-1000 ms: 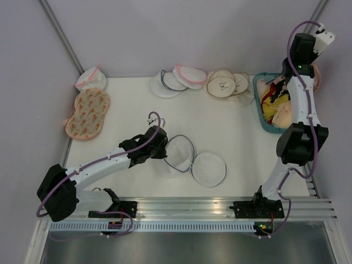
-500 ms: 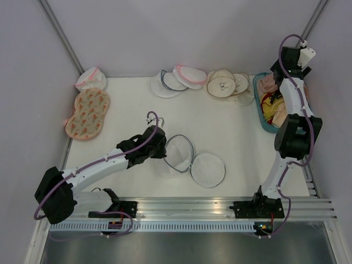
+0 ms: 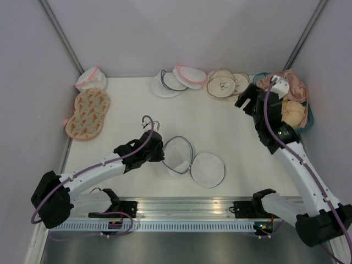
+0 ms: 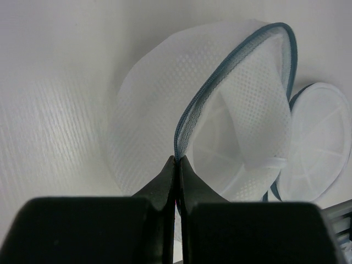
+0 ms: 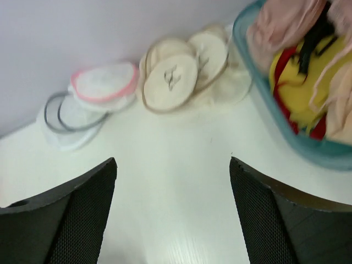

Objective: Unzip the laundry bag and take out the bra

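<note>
Near centre, the left gripper, jaws closed on the blue zip rim, holds the opened laundry bag as before, while the right gripper, jaws wide and empty, has swung left from the teal bin at far right, where the dusty-pink bra lies.

left gripper pinched closed on a low outstretched arm; right gripper spread wide.
</note>
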Available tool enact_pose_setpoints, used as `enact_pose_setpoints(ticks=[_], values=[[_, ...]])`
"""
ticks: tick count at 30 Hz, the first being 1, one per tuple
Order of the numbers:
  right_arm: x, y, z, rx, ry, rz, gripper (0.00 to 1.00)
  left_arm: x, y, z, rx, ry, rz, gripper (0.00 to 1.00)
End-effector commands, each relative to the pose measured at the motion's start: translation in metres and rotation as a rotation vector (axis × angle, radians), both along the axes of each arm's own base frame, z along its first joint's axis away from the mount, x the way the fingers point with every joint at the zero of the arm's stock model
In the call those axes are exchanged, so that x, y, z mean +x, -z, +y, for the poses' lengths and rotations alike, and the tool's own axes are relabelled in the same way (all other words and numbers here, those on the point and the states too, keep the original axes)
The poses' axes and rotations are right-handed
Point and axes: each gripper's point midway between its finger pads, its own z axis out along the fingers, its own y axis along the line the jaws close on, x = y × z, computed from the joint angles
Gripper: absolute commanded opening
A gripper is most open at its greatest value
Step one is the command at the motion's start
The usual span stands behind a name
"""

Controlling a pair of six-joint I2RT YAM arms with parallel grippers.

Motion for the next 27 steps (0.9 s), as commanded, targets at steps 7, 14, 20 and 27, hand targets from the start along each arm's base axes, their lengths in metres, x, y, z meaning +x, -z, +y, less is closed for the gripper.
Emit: enact_pose_setpoints(ticks=[7,14,20,27], values=[[-0.118,0.157,0.110,0.107,-0.351,0.358,0.87,-0.008,0.002,0.029,-0.163,-0.223,-0.057,0.02],[-0.179,0.209,0.158,0.250,-0.466,0.474,0.88,-0.027,0.014,0.039,-0.318,-0.327,-0.015,0.02],[-0.203,0.230,0.170,0.258,-0.488,0.546,0.87,-0.033,0.016,0.052,-0.403,-0.394,-0.033,0.02],[-0.232,0.254,0.168,0.309,-0.440,0.631,0.84,-0.035,0.017,0.055,-0.439,-0.445,-0.015,0.02]])
